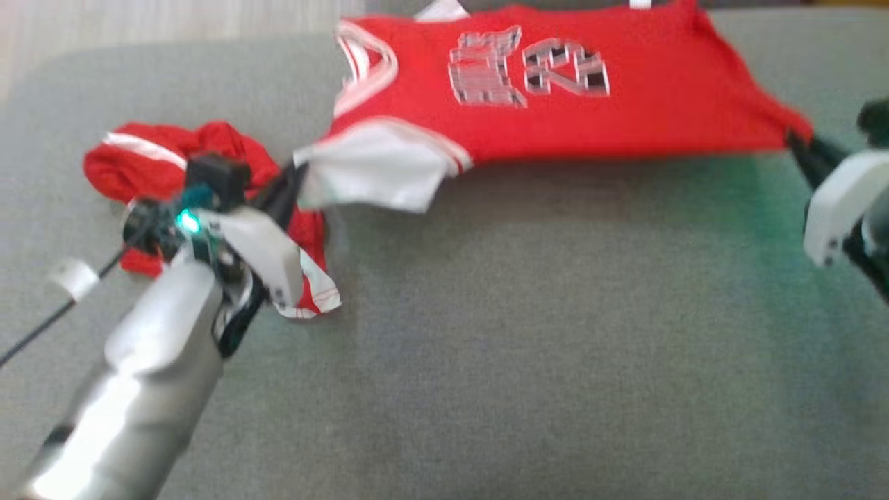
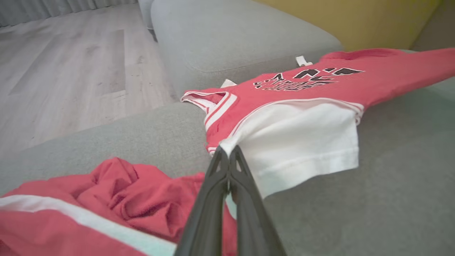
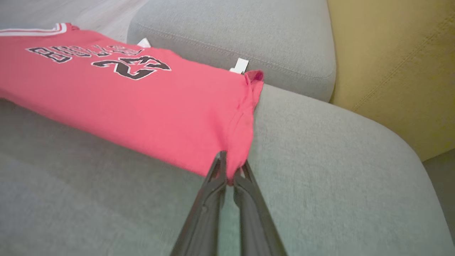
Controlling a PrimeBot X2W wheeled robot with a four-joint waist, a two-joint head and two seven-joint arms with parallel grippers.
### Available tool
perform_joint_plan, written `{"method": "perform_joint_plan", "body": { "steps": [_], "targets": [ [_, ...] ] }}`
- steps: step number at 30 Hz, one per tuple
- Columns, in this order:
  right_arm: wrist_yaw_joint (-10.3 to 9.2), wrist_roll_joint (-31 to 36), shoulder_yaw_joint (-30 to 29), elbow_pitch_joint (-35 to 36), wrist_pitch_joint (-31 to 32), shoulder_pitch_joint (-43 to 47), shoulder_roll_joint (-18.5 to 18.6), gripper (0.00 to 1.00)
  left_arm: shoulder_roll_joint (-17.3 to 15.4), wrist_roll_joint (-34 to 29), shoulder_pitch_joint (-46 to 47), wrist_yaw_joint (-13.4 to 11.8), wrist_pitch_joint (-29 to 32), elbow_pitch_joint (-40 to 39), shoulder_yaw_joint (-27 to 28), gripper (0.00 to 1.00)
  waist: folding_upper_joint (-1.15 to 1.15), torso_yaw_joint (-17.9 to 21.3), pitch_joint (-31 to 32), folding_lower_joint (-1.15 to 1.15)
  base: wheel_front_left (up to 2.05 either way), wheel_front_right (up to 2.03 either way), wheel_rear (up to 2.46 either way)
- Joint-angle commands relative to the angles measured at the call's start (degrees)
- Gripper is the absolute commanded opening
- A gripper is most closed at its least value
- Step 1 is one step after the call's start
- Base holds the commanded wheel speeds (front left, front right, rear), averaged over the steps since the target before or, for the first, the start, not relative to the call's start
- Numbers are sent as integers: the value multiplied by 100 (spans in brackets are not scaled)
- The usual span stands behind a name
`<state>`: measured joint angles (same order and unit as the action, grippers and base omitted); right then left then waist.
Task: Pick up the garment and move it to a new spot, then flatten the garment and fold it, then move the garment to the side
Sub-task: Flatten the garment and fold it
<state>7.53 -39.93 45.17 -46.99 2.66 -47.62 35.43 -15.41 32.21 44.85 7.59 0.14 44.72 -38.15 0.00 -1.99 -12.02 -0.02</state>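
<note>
Nearby left hand (image 1: 290, 186) and right hand (image 1: 794, 137) each clamped on red jersey (image 1: 625, 104), long axis left-right, neckline leftward.

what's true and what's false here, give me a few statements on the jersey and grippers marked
1. The left gripper is shut on the white sleeve of the jersey. True.
2. The right gripper hangs open above the jersey. False: it is shut on the red hem corner.
3. A crumpled red garment lies beside the left gripper. True.
4. The jersey is spread over a wooden table. False: it is over a grey cushion.
</note>
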Motion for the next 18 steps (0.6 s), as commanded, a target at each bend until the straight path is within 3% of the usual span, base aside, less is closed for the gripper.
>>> {"method": "perform_joint_plan", "body": {
  "steps": [1, 6, 18],
  "targets": [
    [-4, -194, 182, 201, 110, 244, 363, 0, -435, 100, -93, -15, 219, -512, 88, 0, 0, 6, 353, 2, 0, 0, 0],
    [-4, -709, 630, 614, 451, 676, 723, 0, -909, 340, -930, -74, 944, -1773, -55, 0, 0, 49, 740, 2, 0, 0, 0],
    [-4, -1566, 1262, 1483, 1152, 1353, 1335, 0, -1829, 900, -2552, -767, 2415, -4577, -197, 0, 0, 179, 1190, 2, 0, 0, 0]
  ]
}}
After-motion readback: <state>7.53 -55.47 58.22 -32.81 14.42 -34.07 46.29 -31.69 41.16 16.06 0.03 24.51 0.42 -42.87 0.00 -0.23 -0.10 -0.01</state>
